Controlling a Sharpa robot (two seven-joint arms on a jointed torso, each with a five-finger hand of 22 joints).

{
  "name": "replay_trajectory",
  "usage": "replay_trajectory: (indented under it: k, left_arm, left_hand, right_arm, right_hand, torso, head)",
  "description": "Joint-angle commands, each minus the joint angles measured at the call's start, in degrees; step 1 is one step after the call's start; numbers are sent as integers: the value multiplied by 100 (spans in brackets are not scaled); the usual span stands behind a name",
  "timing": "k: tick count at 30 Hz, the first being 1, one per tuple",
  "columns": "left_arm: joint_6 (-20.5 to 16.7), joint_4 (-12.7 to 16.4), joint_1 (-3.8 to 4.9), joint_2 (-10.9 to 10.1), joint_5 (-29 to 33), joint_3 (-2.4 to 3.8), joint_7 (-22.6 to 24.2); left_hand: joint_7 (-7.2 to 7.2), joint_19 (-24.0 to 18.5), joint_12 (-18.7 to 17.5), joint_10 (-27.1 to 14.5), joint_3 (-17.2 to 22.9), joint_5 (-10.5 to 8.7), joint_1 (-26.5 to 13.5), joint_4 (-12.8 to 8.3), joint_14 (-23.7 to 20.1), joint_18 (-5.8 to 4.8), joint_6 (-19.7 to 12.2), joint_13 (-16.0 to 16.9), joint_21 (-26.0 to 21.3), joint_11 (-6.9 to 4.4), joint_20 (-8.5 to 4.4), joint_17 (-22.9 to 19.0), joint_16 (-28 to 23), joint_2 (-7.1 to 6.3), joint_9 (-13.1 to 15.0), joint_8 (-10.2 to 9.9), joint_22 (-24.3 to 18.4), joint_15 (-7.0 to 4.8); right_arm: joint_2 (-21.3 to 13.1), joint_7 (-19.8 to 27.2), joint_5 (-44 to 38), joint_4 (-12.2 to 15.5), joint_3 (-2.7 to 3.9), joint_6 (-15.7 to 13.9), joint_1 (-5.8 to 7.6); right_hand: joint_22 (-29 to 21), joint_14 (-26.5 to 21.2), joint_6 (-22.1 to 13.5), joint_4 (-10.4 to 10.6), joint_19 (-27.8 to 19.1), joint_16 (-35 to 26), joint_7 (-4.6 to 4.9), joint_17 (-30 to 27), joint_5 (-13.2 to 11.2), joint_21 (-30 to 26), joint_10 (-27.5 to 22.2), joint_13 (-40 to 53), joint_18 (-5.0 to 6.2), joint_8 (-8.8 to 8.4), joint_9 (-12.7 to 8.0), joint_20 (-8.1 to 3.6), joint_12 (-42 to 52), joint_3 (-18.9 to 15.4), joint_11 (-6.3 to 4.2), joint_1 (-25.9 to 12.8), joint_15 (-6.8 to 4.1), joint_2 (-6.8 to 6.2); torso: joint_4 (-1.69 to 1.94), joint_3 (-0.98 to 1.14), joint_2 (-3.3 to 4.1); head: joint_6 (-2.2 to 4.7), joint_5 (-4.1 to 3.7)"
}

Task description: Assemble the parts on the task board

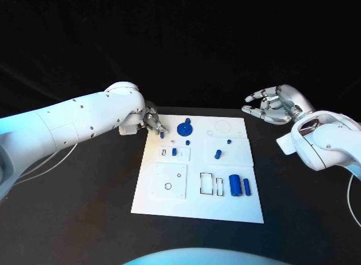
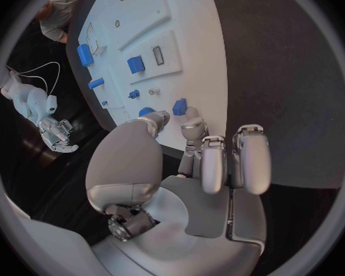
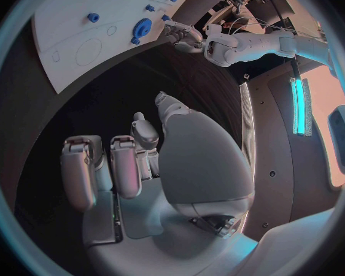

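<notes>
The white task board (image 1: 198,205) lies in the middle of the black table. My left hand (image 1: 151,122) hovers at the board's far left corner and holds nothing; a small blue part (image 1: 162,134) stands on the board just below the fingertips. A blue round disc part (image 1: 185,129) lies just right of that hand. My right hand (image 1: 272,106) hangs above the table beyond the board's far right corner, its fingers loosely apart and holding nothing (image 3: 134,159).
On the board stand small blue pegs (image 1: 174,150) (image 1: 218,154) and two longer blue pieces (image 1: 235,185) (image 1: 247,186) beside an outlined slot (image 1: 205,184). Black table surface (image 1: 84,210) surrounds the board on all sides.
</notes>
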Motion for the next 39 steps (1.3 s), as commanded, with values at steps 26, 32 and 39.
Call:
replay_trajectory:
  k: [26,32,39]
  left_arm:
    - [-10,-54,-27,68,402,-22,79]
    - [-136,-17,-30,34,745,-22,91]
    - [-302,137,-32,-109,1031,-19,83]
  left_hand:
    - [-25,-18,49,-53,361,-2,1090,-276,596,-61,106,-30,8,-54,21,1510,36,511,-44,22,39,10]
    - [-74,-15,133,27,762,-93,1449,-513,596,-64,66,23,14,-101,-18,1510,36,633,247,355,58,-32]
    - [-77,-15,233,73,1213,-553,1399,-615,596,-63,-51,78,8,-107,-23,1510,36,616,451,550,61,-38]
  right_arm:
    - [6,42,-23,11,0,55,-5]
    - [7,44,-23,10,0,56,-5]
    - [2,46,-22,10,0,55,-5]
  right_hand:
    - [1257,337,-42,6,376,-16,-16,479,8,-10,9,14,25,43,-8,-48,20,-2,-15,-57,-44,12]
    - [1256,336,-40,5,375,-19,-17,476,11,-11,14,17,25,46,-8,-49,26,1,-16,-57,-45,15]
    - [1256,336,-40,5,375,-19,-17,476,11,-11,14,17,25,46,-8,-49,26,1,-16,-57,-45,15]
  torso:
    - [-2,3,-1]
    - [-6,2,-1]
    - [3,8,-7]
  head:
    - [-69,-8]
    - [-71,-8]
    - [-73,-8]
